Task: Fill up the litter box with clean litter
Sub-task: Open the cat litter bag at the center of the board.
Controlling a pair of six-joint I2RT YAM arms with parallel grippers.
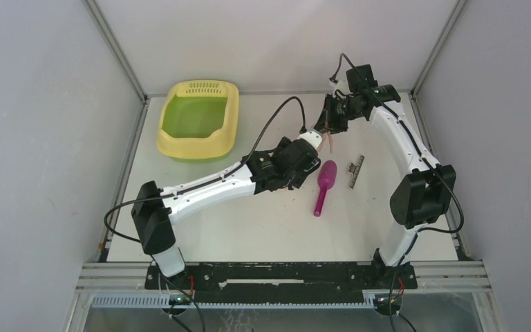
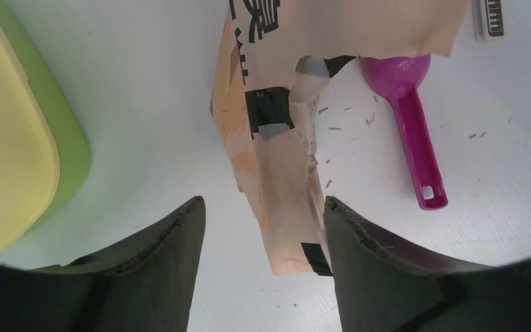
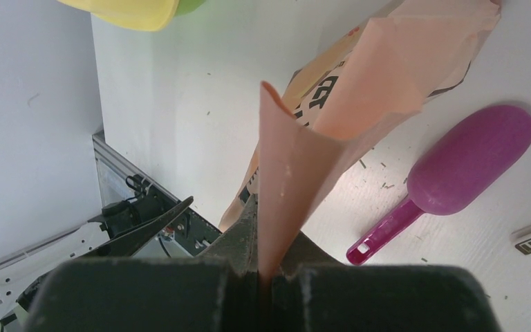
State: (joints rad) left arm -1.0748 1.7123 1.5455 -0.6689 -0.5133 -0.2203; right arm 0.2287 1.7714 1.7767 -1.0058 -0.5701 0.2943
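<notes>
One litter box [image 1: 195,148] is set at the far-left corner of the counter [image 1: 249,228], with its green floor exposed and its slotted grille at the far end. Toward the middle of the counter, one left hand [image 2: 263,204] is held released, its two fingers [image 2: 159,263] parted. The lower end of one peach printed bag [image 2: 276,159] is placed between them. The bag's upper edge is grasped by one right hand [image 3: 259,270], clenched on the folded plastic. A few loose litter granules [image 2: 323,109] are scattered on the counter beside the bag. They are too small to be counted. Right of the bag, one magenta scoop [image 1: 325,185] is laid flat, handle toward the near edge. Just right of it, one small grey barred strip [image 1: 355,171] is laid.
</notes>
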